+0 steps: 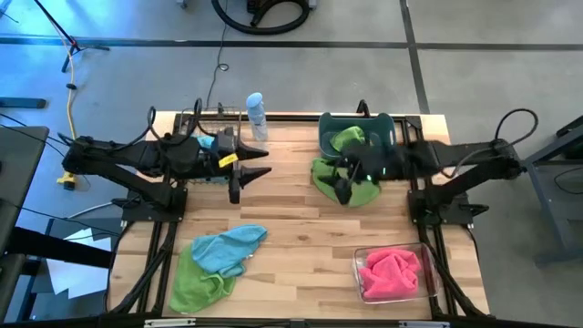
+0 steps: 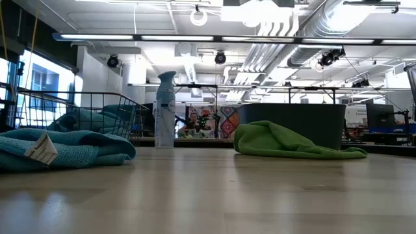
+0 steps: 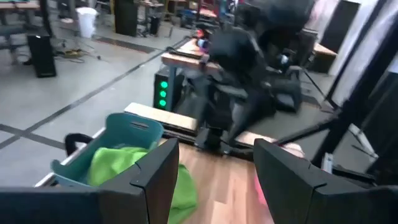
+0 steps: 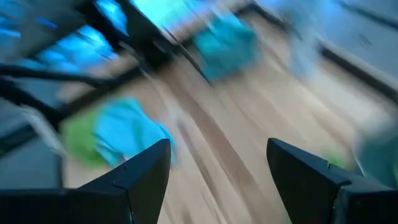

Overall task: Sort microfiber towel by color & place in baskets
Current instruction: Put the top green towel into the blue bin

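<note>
Bright ceiling strip lights (image 2: 214, 40) glare overhead — even, soft-shadowed light on the wooden table (image 1: 301, 219). Right wrist view heavily motion-blurred; the low view's near tabletop is out of focus.

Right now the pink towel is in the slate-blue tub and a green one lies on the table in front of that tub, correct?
Not quite. The high view shows the pink towel in the clear bin. A green towel does lie in front of the tub.

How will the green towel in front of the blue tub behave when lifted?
Likely floppy: the green towel lies crumpled on the table in front of the blue tub. Probably light, and may drag when pulled.
</note>
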